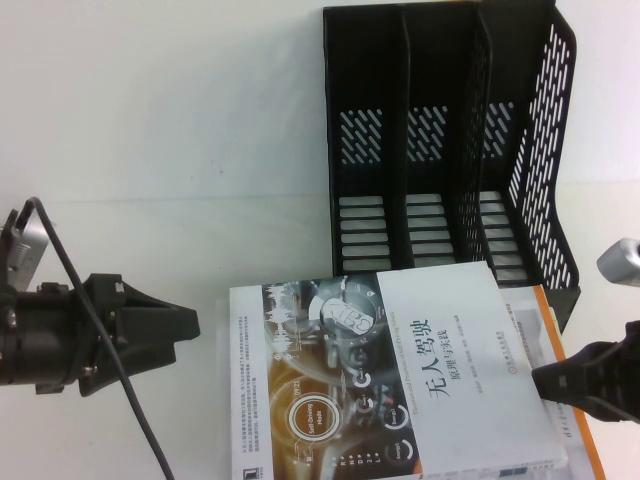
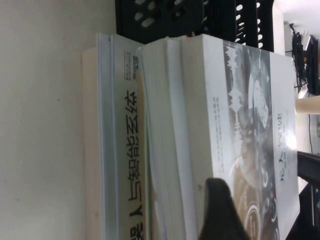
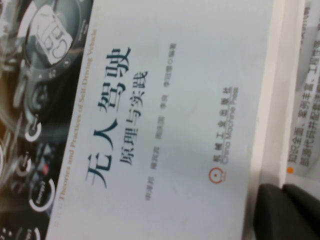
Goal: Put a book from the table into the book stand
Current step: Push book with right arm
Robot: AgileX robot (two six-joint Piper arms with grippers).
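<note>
The book (image 1: pixel 400 390), half white with a black Chinese title and half dark dashboard picture, lies on top of a stack at the table's (image 1: pixel 150 150) front. It also shows in the left wrist view (image 2: pixel 250 125) and the right wrist view (image 3: pixel 175 100). The black book stand (image 1: pixel 450 130) stands upright just behind the stack, its three compartments empty. My left gripper (image 1: pixel 192 325) is just left of the book's left edge, pointing at it. My right gripper (image 1: pixel 540 380) is shut with its tip against the book's right edge; its fingers (image 3: pixel 300 215) lie side by side beside that edge.
Under the book lies a book with an orange edge (image 1: pixel 572 400), sticking out on the right. A thick white book with a Chinese title on its spine (image 2: pixel 127 165) is lower in the stack, with another beneath it. Bare table lies to the left and behind.
</note>
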